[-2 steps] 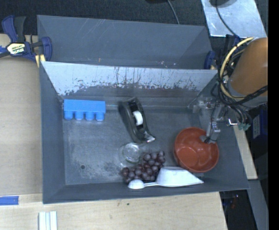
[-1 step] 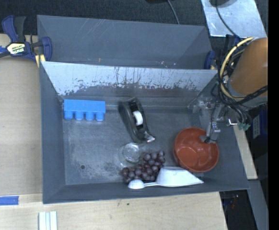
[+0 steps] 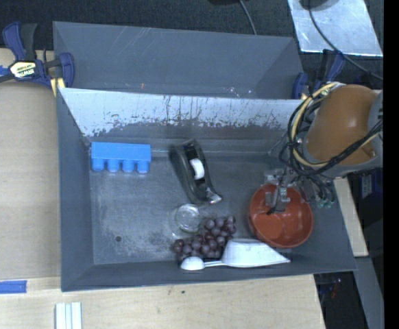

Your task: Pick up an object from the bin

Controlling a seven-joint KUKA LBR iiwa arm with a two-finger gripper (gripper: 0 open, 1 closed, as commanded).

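My gripper (image 3: 280,199) hangs at the right side of the bin, low over a red bowl (image 3: 282,225) that lies near the front right corner. Its metal tips sit above the bowl's rear rim, and I see nothing between them. Just left of the bowl lies a bunch of dark purple grapes (image 3: 206,237). A white scoop (image 3: 240,255) lies along the front wall below the bowl and the grapes.
A black tape dispenser (image 3: 194,171) lies in the middle of the bin, with a clear round lid (image 3: 186,217) below it. A blue block with several studs (image 3: 120,157) rests at the back left. The orange wrist cover and cables rise over the right wall.
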